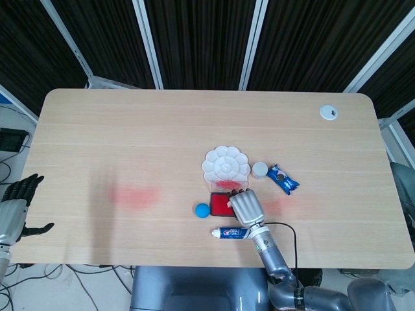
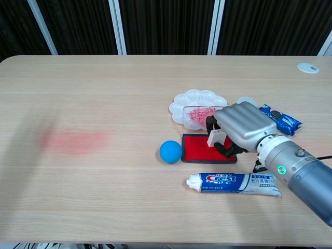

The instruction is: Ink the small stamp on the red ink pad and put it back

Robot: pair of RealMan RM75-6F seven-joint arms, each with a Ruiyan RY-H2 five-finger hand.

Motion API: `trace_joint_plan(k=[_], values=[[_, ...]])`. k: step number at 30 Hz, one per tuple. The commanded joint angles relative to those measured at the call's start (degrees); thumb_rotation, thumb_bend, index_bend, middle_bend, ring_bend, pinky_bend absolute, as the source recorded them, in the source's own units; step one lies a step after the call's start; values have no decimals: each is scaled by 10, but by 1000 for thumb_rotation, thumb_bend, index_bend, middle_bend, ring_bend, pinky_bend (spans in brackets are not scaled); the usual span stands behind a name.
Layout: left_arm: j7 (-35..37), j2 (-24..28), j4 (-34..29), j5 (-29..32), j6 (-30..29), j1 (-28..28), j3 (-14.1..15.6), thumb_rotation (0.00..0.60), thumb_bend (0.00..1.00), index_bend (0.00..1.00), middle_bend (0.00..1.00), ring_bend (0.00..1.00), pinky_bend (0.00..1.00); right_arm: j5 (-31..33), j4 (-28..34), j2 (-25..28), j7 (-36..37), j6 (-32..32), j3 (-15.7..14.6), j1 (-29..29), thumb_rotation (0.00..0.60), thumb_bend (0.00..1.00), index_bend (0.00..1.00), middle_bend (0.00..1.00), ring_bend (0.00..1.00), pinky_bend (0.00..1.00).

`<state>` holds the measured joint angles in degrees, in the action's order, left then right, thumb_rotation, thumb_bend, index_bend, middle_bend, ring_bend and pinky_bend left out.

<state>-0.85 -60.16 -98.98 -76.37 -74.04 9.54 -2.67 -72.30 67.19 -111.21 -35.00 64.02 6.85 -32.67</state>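
Observation:
The red ink pad (image 2: 199, 149) (image 1: 220, 204) lies flat just right of the blue ball. My right hand (image 2: 241, 127) (image 1: 245, 207) hovers over the pad's right end and pinches the small white stamp (image 2: 215, 136), whose lower end is close to or touching the red surface. The stamp is hidden under the hand in the head view. My left hand (image 1: 18, 206) hangs off the table's left edge with its fingers spread and nothing in it.
A blue ball (image 2: 170, 151) sits left of the pad. A Crest toothpaste tube (image 2: 236, 183) lies in front of it. Behind are a white flower-shaped palette (image 2: 194, 102), a clear tray with red smears (image 2: 196, 114), a small round lid (image 2: 247, 100) and a blue snack packet (image 2: 280, 119).

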Motion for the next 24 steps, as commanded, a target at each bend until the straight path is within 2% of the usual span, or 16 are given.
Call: trace_joint_plan(k=[1,11,20,24], values=[[0,0,0,-1,0,0,0,600,30,0,0,0,0,-2,0,0,1,1,0,0,600,712,822,693,600,638],[2,0,0,-3,-2,-1,0,600,30,0,0,0,0,-20,31,16,6,25,16,-4,600,712,822,693,600,638],[0,-1,1,-6,-5,-2,2,600,30,0,0,0,0,-24,72,55,-6,46,30,0,600,712,822,692,599,638],[1,-2,1,-6,-6,-3,2,600,30,0,0,0,0,-24,89,80,-6,55,26,11,600,712,822,689,598,638]])
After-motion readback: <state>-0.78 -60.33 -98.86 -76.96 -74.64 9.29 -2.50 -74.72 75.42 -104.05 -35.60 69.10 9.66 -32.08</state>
